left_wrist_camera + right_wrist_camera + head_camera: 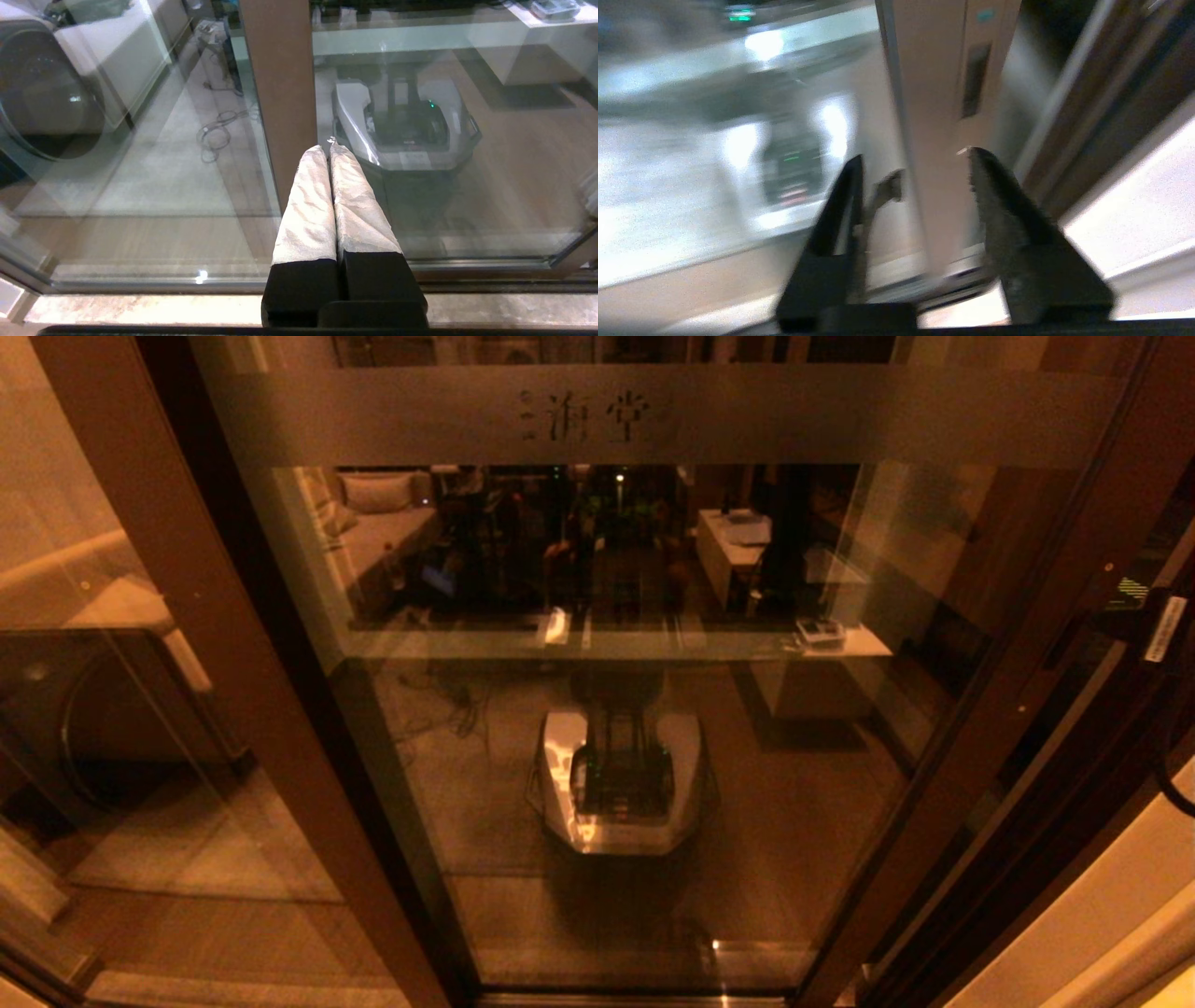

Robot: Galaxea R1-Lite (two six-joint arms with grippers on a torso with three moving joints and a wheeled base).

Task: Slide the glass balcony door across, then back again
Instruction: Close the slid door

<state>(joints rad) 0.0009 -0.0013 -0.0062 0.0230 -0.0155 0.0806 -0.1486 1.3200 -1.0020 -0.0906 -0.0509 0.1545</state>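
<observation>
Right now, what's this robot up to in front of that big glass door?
It faces the glass balcony door, a tall pane in a dark brown frame with a frosted band near the top. The right gripper has its fingers open and points at the door's stile, just short of the slot handle, touching nothing that I can see. The left gripper is shut and empty, low before the lighter brown post. The door looks slightly open.

Count: one glass balcony door [653,728] with one frosted band [672,415]; one fixed glass panel [140,728]; two grippers.
</observation>
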